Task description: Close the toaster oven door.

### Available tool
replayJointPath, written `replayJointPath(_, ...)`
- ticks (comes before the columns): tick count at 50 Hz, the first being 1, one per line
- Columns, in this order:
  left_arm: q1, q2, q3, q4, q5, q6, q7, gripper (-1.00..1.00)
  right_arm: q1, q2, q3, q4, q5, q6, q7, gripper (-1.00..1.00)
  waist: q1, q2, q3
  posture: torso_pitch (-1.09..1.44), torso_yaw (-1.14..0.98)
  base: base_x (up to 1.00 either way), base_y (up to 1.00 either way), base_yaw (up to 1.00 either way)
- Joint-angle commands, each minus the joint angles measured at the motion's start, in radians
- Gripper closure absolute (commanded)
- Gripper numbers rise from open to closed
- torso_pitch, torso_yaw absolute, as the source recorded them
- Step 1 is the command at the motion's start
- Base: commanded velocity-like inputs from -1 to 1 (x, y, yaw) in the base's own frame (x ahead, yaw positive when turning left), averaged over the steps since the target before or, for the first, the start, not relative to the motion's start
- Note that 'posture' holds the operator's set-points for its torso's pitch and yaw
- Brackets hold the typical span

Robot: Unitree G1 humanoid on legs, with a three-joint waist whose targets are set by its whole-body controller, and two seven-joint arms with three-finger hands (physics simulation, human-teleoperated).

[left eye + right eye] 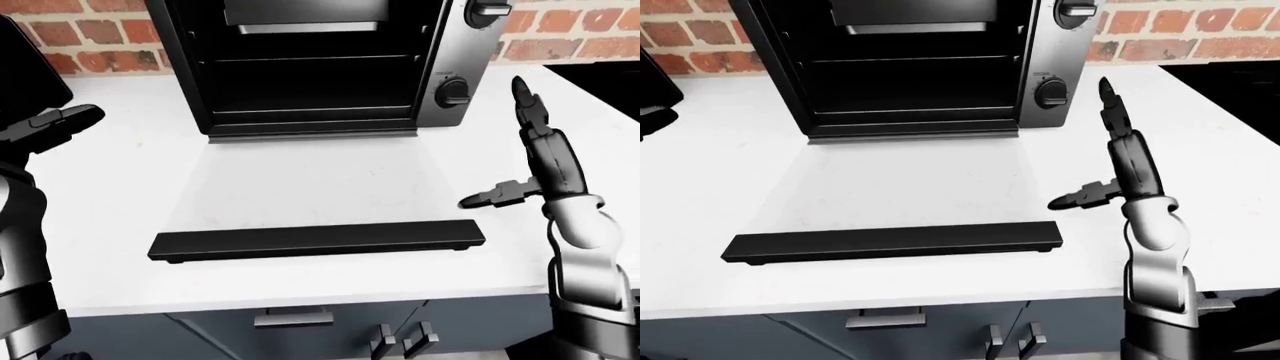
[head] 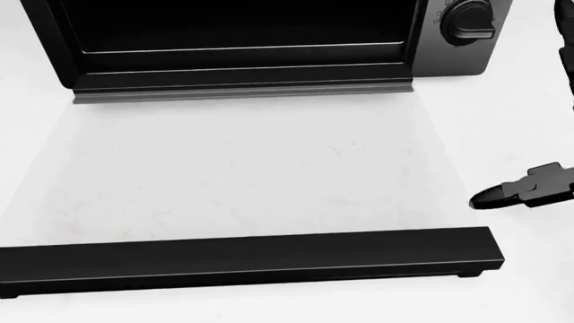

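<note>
The black toaster oven [image 1: 320, 67] stands by the brick wall with its cavity exposed. Its door [image 1: 310, 184] lies flat on the white counter, a clear pane ending in a black handle bar [image 1: 315, 240] at the bottom of the view. My right hand [image 1: 505, 154] hovers just right of the door, open, with its fingers [image 1: 545, 150] pointing up and its thumb [image 2: 520, 190] aimed left toward the pane's right edge, without touching it. At the far left, well away from the door, my left hand [image 1: 55, 124] shows only partly, fingers stretched out.
Two control knobs [image 1: 452, 91] sit on the oven's right panel. A black cooktop [image 1: 605, 75] lies at the right, and a dark object [image 1: 30, 67] at the top left. The counter edge [image 1: 300, 300] runs below the handle, with cabinet pulls [image 1: 290, 319] underneath.
</note>
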Motion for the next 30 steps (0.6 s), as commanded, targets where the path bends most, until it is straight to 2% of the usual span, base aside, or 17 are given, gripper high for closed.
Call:
replayJointPath(1, -0.026, 0.023, 0.012, -0.034, 0.003, -0.031, -0.003, -1.00, -0.025, -0.017, -0.018, -0.036, 0.003, -0.026, -0.011, -1.00, 0.000, 0.003, -0.024, 0.00, 0.00, 0.00, 0.00, 0.00)
replayJointPath(13, -0.023, 0.021, 0.013, -0.034, 0.003, -0.032, -0.003, -1.00, -0.014, -0.004, -0.013, -0.036, -0.004, -0.037, -0.008, -1.00, -0.001, 0.004, -0.024, 0.00, 0.00, 0.00, 0.00, 0.00)
replayJointPath(30, -0.023, 0.026, 0.017, -0.034, 0.000, -0.031, -0.003, -1.00, 0.020, 0.067, 0.016, -0.081, 0.055, 0.016, -0.010, -1.00, -0.001, 0.003, -0.026, 0.00, 0.00, 0.00, 0.00, 0.00)
